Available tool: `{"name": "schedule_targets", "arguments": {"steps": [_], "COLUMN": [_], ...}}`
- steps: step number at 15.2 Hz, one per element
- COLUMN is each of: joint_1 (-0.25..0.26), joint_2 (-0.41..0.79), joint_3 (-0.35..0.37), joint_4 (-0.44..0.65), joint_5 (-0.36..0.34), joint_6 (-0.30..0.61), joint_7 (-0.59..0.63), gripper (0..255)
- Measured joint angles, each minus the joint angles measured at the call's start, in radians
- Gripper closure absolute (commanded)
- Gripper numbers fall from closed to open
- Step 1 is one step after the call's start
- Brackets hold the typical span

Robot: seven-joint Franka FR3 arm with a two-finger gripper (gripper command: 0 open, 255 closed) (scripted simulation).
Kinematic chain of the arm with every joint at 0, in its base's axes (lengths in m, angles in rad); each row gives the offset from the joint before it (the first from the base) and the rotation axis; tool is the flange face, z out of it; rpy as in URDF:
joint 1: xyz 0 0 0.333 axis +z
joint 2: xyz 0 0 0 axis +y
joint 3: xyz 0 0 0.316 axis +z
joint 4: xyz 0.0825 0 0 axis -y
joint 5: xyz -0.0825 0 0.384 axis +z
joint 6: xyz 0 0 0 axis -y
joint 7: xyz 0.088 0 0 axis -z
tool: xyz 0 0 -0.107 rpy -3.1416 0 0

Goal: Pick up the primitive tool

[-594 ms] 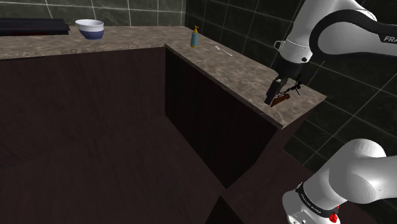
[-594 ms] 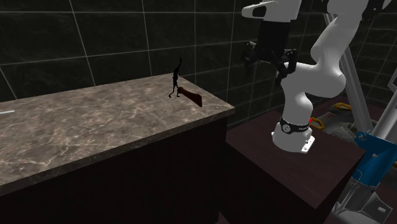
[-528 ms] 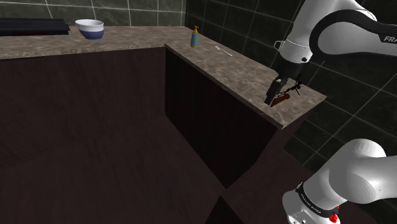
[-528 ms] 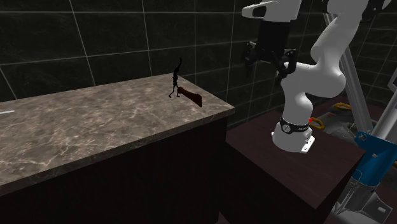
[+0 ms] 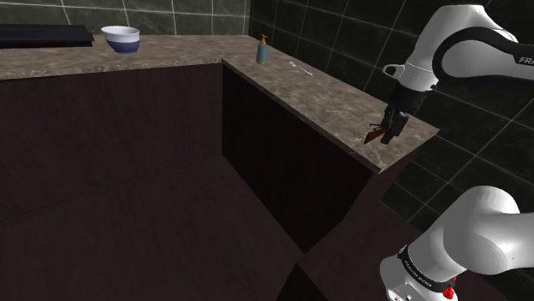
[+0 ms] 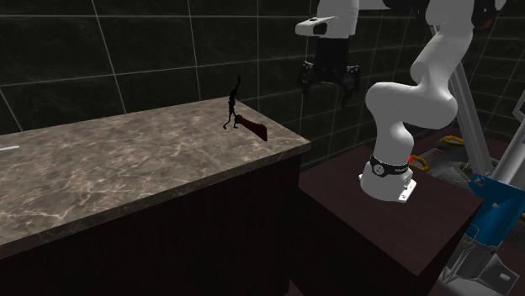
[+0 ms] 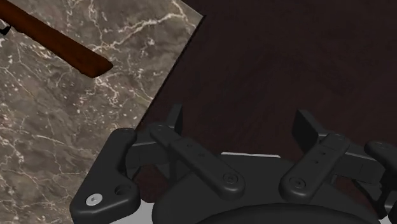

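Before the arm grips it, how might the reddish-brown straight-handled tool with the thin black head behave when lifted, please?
Its straight brown handle looks rigid, so probably stiff. The spindly black head stands up at one end, so it may tilt in the grasp.

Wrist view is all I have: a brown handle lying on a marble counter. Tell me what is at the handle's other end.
Observer: In the second exterior view, the tool ends in a thin black piece that stands up from the counter.
Operator: Now give me the gripper's place against it.
Observer: The gripper hangs clear of the tool, off to its right in the second exterior view and above counter height.
Operator: List what else is on that counter.
Observer: In the shoulder view, a blue bottle with a yellow top stands at the counter's corner, and a bowl sits on the adjoining stretch.
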Motion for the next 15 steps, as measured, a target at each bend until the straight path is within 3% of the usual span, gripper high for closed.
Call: {"name": "schedule_targets", "arguments": {"steps": [7, 11, 15], "joint_1": [0.048, 0.105, 0.197], "joint_2": [0.097, 0.209, 0.364], "joint_3": [-0.262, -0.416, -0.574], "joint_4": [0.055, 0.124, 0.228], "joint_5": [-0.131, -0.174, -0.164], "joint_6": [0.037, 0.080, 0.127], "joint_7": [-0.457, -0.719, -0.990], "gripper": [0, 0, 0]}}
